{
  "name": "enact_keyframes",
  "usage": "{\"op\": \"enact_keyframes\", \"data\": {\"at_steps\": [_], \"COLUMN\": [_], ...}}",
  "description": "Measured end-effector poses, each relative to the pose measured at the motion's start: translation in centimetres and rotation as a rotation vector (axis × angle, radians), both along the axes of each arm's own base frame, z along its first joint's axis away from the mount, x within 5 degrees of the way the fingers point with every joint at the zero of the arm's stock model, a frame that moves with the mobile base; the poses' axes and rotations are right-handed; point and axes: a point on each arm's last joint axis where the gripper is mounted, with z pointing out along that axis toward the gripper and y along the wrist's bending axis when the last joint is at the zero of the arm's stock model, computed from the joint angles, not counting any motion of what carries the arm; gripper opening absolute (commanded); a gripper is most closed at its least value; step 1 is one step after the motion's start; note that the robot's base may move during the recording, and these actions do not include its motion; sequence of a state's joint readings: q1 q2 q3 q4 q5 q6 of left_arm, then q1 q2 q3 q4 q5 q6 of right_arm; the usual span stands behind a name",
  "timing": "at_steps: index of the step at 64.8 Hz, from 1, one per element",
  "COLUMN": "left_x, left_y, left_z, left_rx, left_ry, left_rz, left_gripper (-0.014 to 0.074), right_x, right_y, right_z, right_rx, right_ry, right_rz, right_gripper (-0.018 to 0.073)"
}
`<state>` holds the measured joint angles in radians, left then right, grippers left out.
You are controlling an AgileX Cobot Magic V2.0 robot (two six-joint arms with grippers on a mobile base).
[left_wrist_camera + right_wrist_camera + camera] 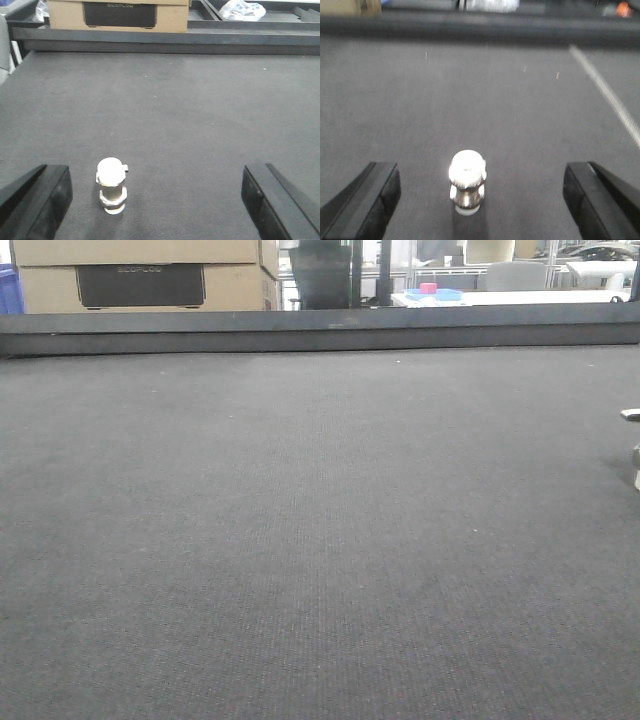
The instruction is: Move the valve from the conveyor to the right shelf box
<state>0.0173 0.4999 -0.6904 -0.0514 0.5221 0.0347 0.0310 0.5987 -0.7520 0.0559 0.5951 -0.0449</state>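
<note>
The conveyor (300, 540) is a wide dark grey woven belt with a black rail (320, 330) along its far edge. In the left wrist view a small valve (112, 185) with a white cap stands upright on the belt. It is between the fingers of my open left gripper (157, 202), close to the left finger (42, 197) but apart from it. In the right wrist view a white-capped metal valve (466, 181) stands about midway in my open right gripper (481, 202), touching neither finger. A sliver of a pale object (634, 450) shows at the front view's right edge. The shelf and its box are out of view.
A cardboard box (119, 15) with a dark panel stands beyond the rail at the back left. A crumpled plastic bag (242, 9) lies behind the rail to the right. A pale stripe (607, 92) runs along the belt on the right. Far off is a white table (510, 297).
</note>
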Motion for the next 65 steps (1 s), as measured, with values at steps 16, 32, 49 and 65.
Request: {"op": "enact_keyframes", "data": {"at_steps": [16, 32, 49, 65], "left_x": [-0.1, -0.1, 2.2, 6.7], "left_y": [-0.3, -0.4, -0.5, -0.2], "left_z": [-0.1, 0.6, 4.5, 4.4], "left_rx": [-0.006, -0.008, 0.001, 0.037], "left_ry": [0.016, 0.103, 0.240, 0.498], "left_rz": [-0.032, -0.043, -0.048, -0.018], "left_gripper": [0.0598, 0.0598, 0.0573, 0.0568], "right_x": [6.5, 13.0, 15.5, 17.1], "right_y": [0.5, 0.5, 0.6, 0.7], "right_z": [4.4, 3.9, 1.6, -0.2], "right_rx": [-0.023, -0.059, -0.074, -0.081], "right_ry": [0.320, 0.578, 0.679, 0.743], "right_rz": [0.026, 0.022, 0.034, 0.040], "right_gripper": [0.0568, 0.0568, 0.0568, 0.0568]}}
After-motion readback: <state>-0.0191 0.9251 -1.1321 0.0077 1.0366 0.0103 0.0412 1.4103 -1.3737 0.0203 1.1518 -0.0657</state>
